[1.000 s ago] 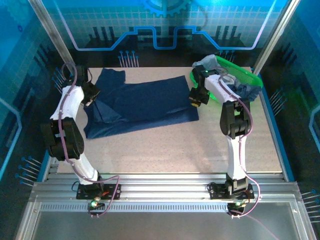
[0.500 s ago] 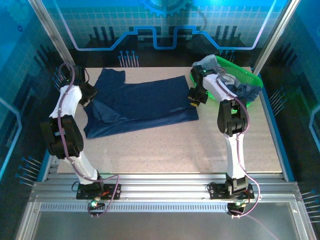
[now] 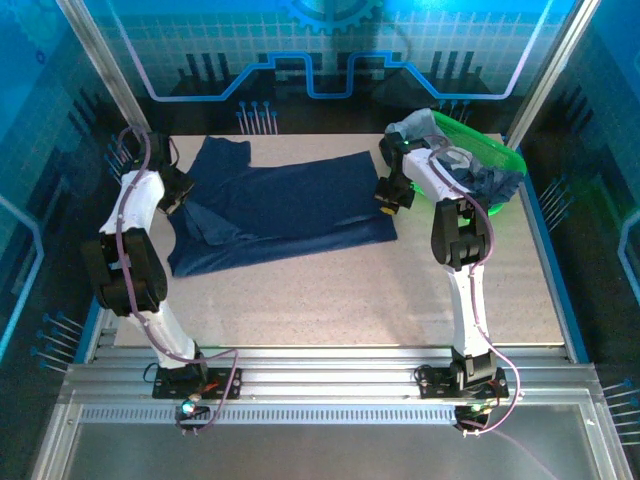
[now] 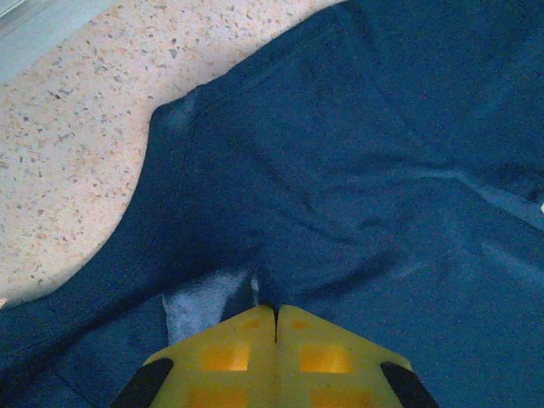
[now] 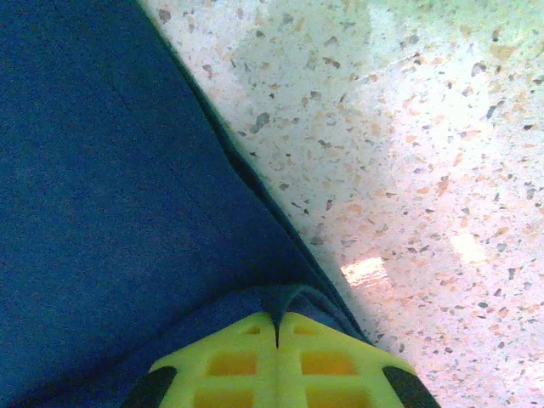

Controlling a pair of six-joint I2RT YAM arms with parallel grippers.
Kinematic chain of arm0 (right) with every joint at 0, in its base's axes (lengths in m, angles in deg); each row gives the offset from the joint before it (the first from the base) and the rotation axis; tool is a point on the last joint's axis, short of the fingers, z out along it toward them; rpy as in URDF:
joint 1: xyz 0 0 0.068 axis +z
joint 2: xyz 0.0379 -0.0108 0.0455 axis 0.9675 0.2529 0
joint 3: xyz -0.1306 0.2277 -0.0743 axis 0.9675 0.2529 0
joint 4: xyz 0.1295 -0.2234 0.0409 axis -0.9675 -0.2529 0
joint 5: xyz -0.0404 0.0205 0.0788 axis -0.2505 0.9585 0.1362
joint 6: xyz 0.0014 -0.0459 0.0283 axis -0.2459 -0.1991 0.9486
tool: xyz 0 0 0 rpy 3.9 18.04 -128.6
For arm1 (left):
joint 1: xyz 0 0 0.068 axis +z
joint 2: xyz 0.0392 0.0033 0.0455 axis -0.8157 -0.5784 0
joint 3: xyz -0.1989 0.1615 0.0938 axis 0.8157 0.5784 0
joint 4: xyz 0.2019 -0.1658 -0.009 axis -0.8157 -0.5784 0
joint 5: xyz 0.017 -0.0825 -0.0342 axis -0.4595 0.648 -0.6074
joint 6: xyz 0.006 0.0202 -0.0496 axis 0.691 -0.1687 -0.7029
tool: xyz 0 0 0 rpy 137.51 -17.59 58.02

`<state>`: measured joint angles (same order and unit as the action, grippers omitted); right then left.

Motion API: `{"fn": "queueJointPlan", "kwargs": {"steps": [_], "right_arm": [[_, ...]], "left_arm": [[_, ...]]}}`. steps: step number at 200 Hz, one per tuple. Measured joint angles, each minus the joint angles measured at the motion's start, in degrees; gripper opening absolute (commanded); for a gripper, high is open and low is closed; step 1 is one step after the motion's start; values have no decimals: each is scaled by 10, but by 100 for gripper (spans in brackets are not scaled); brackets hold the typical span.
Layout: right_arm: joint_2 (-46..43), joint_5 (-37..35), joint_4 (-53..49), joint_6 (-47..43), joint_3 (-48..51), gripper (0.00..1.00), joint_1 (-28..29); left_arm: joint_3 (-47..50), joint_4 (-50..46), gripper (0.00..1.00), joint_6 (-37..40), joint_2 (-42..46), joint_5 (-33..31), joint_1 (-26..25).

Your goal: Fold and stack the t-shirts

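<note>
Top external view has the navy t-shirt [image 3: 290, 205] spread over the far half of the bench [image 3: 350, 290]. It's partly doubled over, with a flap folded in on its left side and a sleeve poking toward the back edge. It's thin, floppy cloth that weighs next to nothing, so it'll drape and sag wherever it isn't held. I'd guess it drags on the speckled bench top rather than sliding clean. The best place to grab is right at the hems and corners, two points at once, so the edge between them stays taut when it's carried over for the next fold.

That's pretty much the setup here. On the left wrist camera the left fingers [image 4: 255, 327] are pressed together with a little pucker of blue cloth caught at the tips, near a curved hem. On the right wrist camera the right fingers [image 5: 259, 331] are pinching the shirt's right edge just where it meets bare bench.

Off to the right the green basket [image 3: 500, 158] sits at the far corner with more shirts [image 3: 488, 180] bunched in it — greyish-blue ones by the look of it.
</note>
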<state>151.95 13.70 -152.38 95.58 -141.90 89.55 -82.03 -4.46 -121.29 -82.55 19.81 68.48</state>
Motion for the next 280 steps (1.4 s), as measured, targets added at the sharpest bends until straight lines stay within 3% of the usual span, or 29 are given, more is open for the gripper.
{"fn": "queueJointPlan", "kwargs": {"steps": [108,120,141,157,191,225,242,280], "right_arm": [[7,-2,-7,7,-14,0,0],[8,-2,-7,6,-16,13,0],[9,0,-6,3,-17,39,0],[-4,-2,12,0,5,51,0],[-125,-2,70,-4,165,54,-1],[-216,22,111,-7,273,40,1],[-207,29,126,-7,283,33,3],[-140,35,144,-20,265,28,12]], "left_arm": [[-9,-5,0,-1,-7,-38,7],[-22,-5,0,0,-20,-38,7],[-56,-17,42,0,-51,-27,8],[-62,-26,52,-4,-60,-16,8],[43,-42,45,-38,19,20,6],[240,-47,31,-111,143,91,-3],[272,-39,26,-137,130,121,-5],[254,18,20,-167,49,137,-7]]}}
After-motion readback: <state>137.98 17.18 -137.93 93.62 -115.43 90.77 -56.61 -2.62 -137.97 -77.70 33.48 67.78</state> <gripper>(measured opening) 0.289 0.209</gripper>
